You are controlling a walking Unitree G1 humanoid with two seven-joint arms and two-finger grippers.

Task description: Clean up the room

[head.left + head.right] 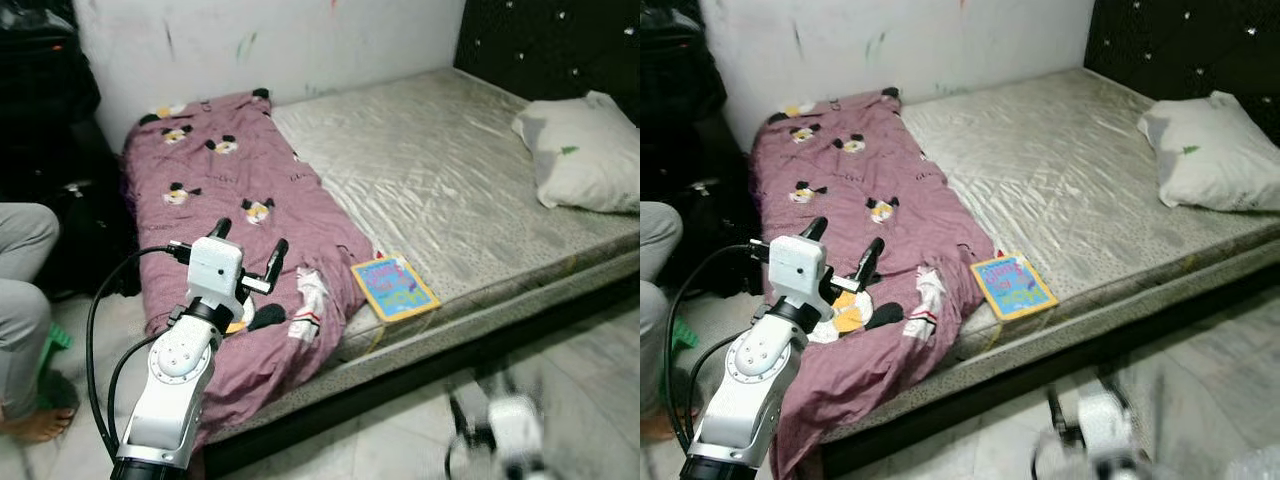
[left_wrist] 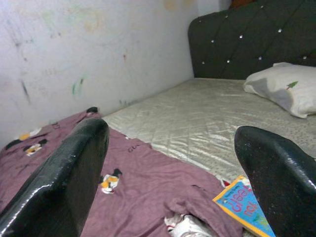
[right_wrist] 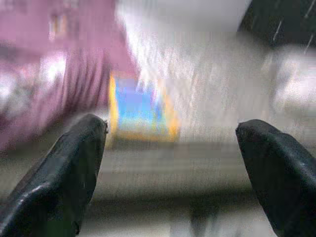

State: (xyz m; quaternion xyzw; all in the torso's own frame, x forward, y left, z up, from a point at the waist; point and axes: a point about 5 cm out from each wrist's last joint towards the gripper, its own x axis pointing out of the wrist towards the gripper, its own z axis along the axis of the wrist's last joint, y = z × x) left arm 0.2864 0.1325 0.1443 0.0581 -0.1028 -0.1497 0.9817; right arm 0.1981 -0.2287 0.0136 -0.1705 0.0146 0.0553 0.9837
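A rumpled maroon blanket (image 1: 250, 210) with cartoon prints covers the left part of the bed and hangs over its front edge. A yellow-edged blue book (image 1: 393, 287) lies at the mattress's front edge, right of the blanket. My left gripper (image 1: 248, 250) is raised over the blanket's lower part, open and holding nothing. Low in front of the bed, my right gripper (image 1: 480, 425) shows blurred; in its wrist view the fingers (image 3: 59, 177) stand wide apart, and the book (image 3: 140, 111) lies ahead of them.
A white pillow (image 1: 585, 150) rests at the bed's right end by the dark studded headboard (image 1: 560, 45). A person's grey-trousered legs (image 1: 20, 290) and bare foot are at far left beside dark bags (image 1: 60, 130). Pale tiled floor (image 1: 590, 390) lies before the bed.
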